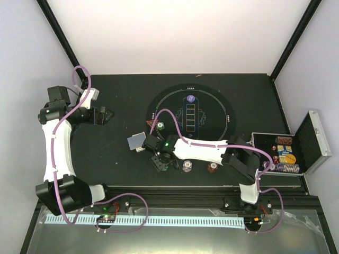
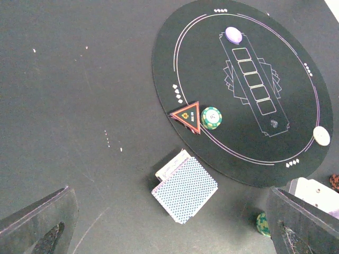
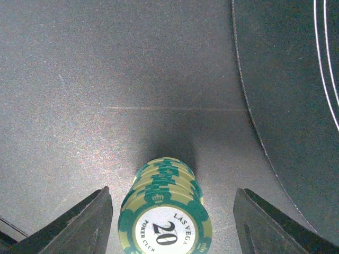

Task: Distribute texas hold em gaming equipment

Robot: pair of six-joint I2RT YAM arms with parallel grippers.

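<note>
A stack of green poker chips [image 3: 165, 217] stands on the table between the open fingers [image 3: 87, 222] of my right gripper [image 1: 160, 164], apart from both. The grey-blue-backed card deck [image 2: 184, 189] lies just off the round black mat [image 2: 175, 47]; in the top view the deck [image 1: 136, 141] is left of the right gripper. On the mat's edge sit a red triangle marker [image 2: 187, 116] and a green chip stack [image 2: 211, 117], with a blue button [image 2: 233, 35] and a white button [image 2: 321, 135] farther round. My left gripper [image 1: 106, 115] is open and empty, high at the far left.
Purple-white chips [image 1: 186, 166] and red-brown chips [image 1: 212, 168] stand near the front edge, right of the right gripper. The open silver case [image 1: 288, 153] with more chips lies at the right edge. The right arm reaches across the front of the table.
</note>
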